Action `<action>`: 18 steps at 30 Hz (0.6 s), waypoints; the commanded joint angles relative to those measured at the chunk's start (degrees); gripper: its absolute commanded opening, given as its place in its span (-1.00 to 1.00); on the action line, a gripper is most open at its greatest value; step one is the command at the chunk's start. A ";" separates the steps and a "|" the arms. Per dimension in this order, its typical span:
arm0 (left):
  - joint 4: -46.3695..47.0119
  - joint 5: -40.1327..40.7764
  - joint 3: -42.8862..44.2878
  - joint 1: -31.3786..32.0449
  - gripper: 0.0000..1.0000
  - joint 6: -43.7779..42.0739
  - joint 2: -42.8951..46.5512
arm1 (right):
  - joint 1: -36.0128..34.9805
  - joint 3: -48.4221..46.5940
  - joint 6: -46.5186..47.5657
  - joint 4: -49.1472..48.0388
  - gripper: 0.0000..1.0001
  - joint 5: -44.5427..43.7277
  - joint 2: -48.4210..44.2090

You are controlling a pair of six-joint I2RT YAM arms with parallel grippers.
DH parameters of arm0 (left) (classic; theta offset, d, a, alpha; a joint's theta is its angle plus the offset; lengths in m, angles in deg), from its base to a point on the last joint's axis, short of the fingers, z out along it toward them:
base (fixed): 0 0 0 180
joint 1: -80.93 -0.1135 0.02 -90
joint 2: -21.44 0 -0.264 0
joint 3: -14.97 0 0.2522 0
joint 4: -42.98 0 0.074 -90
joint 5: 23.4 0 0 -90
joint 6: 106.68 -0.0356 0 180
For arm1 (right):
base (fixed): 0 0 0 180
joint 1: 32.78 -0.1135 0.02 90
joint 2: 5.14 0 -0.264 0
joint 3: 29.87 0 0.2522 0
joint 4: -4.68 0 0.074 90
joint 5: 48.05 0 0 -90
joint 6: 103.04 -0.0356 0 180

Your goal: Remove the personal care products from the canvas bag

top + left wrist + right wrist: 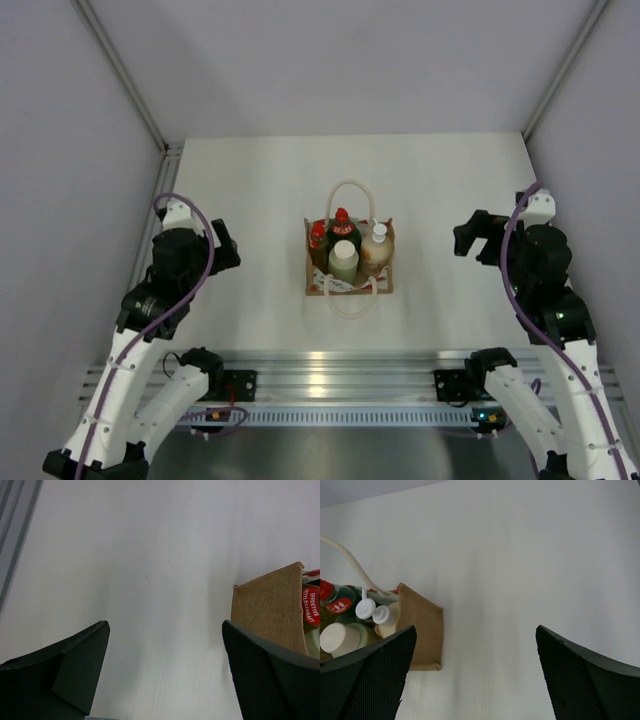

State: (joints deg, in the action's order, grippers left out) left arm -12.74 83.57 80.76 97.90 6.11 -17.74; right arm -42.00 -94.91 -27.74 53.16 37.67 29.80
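My left gripper and my right gripper hung on either side of the canvas bag, each well apart from it, both spread wide with nothing between the fingers. I judged that stance sensible: with the bag standing upright mid-worktop, either arm could reach in from its own flank.

All four products stood inside, packed close enough to prop one another: the dark green bottle at the far side, the slim reddish bottle to its left, the pale cylindrical bottle near the front, and the cream bottle on the right. The two cream handles had flopped outward, leaving the mouth open from above.

Only the top camera showed that whole arrangement. My left wrist view gave just the burlap side wall and a sliver of red label past my finger, so it told me little about the bottle tops. My right wrist view looked over the rim and showed the white caps, which made the cream bottle seem the easiest first pick.
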 commanded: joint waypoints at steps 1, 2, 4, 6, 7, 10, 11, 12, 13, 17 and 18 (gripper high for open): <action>3.02 -1.06 -0.17 0.17 0.97 0.50 -0.55 | -0.19 0.40 0.29 -4.31 0.99 -0.47 -0.75; 2.93 -1.67 -0.17 0.17 0.96 0.59 -0.72 | -0.19 0.49 0.20 -4.48 0.99 -0.39 -0.84; 3.02 -4.21 -0.17 0.17 0.97 1.21 -0.99 | -0.19 1.01 -0.33 -5.18 0.99 1.28 -1.19; 2.93 -6.15 -0.09 0.17 0.97 3.21 -1.16 | -0.19 2.50 0.72 -8.16 0.99 11.31 -1.45; 3.19 -9.03 -0.09 0.17 0.97 4.36 -1.25 | -0.28 3.29 1.25 -9.92 0.99 16.09 -1.63; 5.47 -15.89 -1.93 0.17 0.97 8.41 -1.51 | -0.54 7.07 -1.29 -18.44 0.99 27.46 -2.77; 7.65 -21.05 -2.63 0.17 0.97 9.37 -1.78 | -0.98 7.77 -2.17 -20.20 0.99 28.69 -3.03; 8.72 -23.19 -3.24 0.17 0.97 11.12 -2.56 | -1.33 9.00 -2.52 -23.26 0.99 29.92 -3.38; 9.86 -25.21 -4.30 0.17 0.97 11.84 -3.09 | -2.64 9.53 -2.53 -24.60 0.99 29.85 -3.56; 14.52 -33.30 -6.15 0.17 0.97 14.30 -6.34 | -8.70 10.86 -1.30 -28.30 0.99 24.68 -2.69; 15.49 -34.10 -6.24 0.25 0.96 14.74 -7.04 | -10.37 11.03 -0.51 -28.83 0.99 21.10 -1.55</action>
State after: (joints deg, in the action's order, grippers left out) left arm -4.72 58.22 75.56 97.95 17.30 -23.07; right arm -48.18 -83.83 -29.25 34.08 61.13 27.35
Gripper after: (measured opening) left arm 0.983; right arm 0.993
